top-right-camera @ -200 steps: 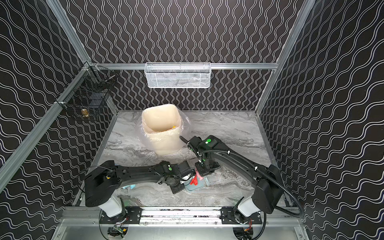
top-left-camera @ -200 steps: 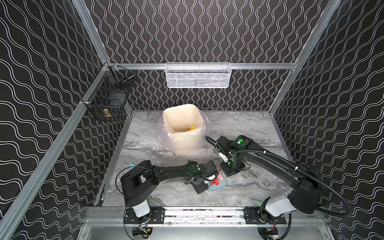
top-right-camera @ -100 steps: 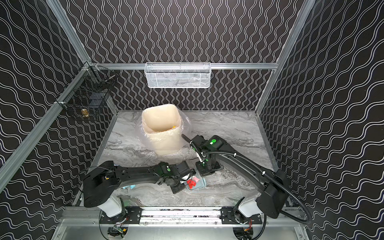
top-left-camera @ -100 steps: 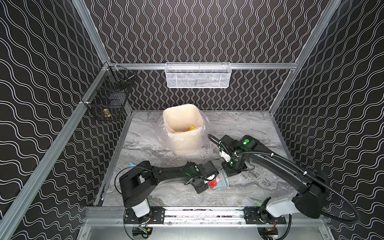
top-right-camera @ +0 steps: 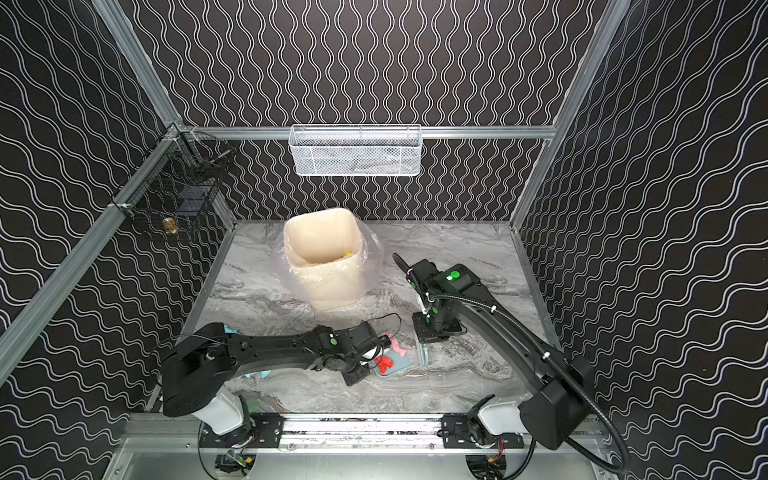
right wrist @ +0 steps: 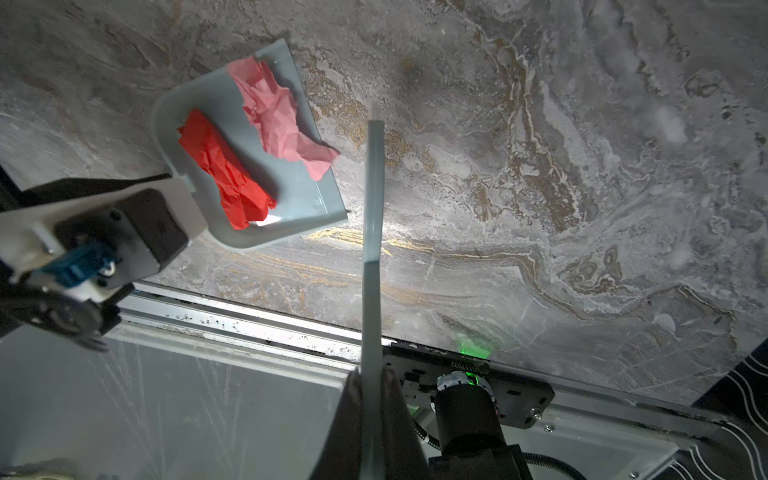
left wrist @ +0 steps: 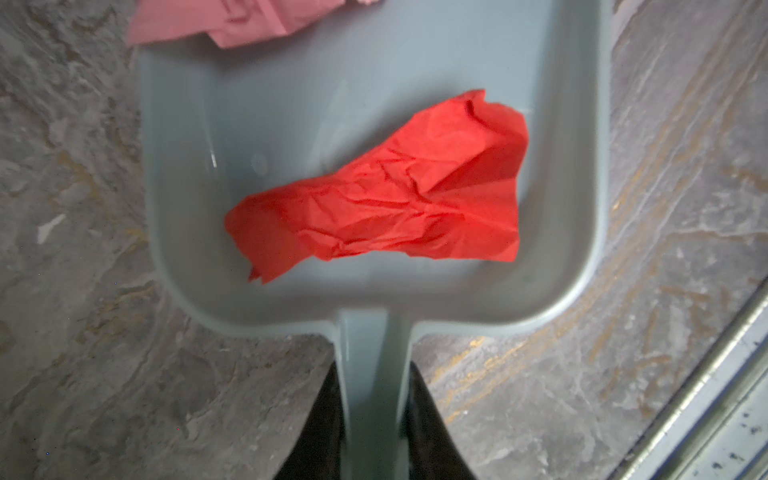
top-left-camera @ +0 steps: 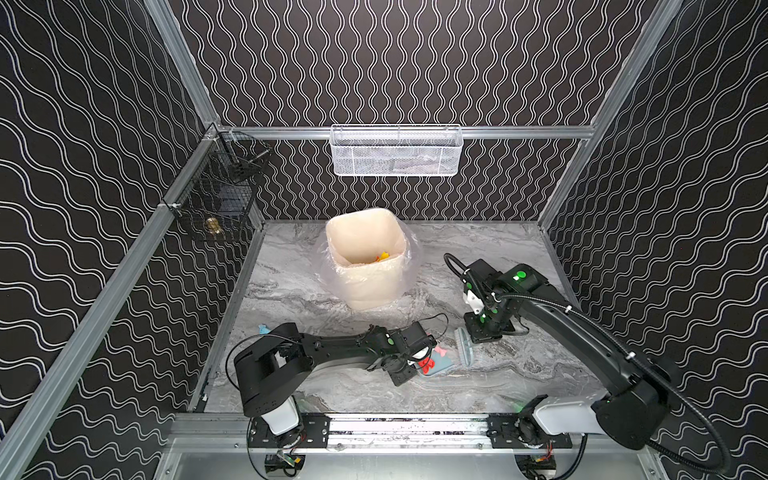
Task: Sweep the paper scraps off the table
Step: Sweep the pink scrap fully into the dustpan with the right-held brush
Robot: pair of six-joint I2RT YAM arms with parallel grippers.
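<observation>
Left gripper (left wrist: 371, 386) is clamped on the handle of the pale blue dustpan (left wrist: 374, 95), its black fingers (left wrist: 318, 419) pressed to either side; the pan lies on the marble table (left wrist: 83, 291), near the front rail (left wrist: 706, 399). In the pan lie a crumpled red scrap (left wrist: 395, 199), toward the handle end, and a pink scrap (right wrist: 278, 120) at the open lip, one corner hanging just over the edge. The right gripper (right wrist: 371, 399) is closed on the handle of the pale blue hand brush (right wrist: 374, 187); the brush stands just beside the pan's lip, apart from both scraps; whether its bristles touch the table cannot be told. In a top view, yellow and orange scraps (top-left-camera: 383, 256) sit inside the cream lined bin (top-left-camera: 365, 286) toward the back of the table; a light blue scrap (top-left-camera: 263, 329) lies at the table's left edge, close behind the left arm.
</observation>
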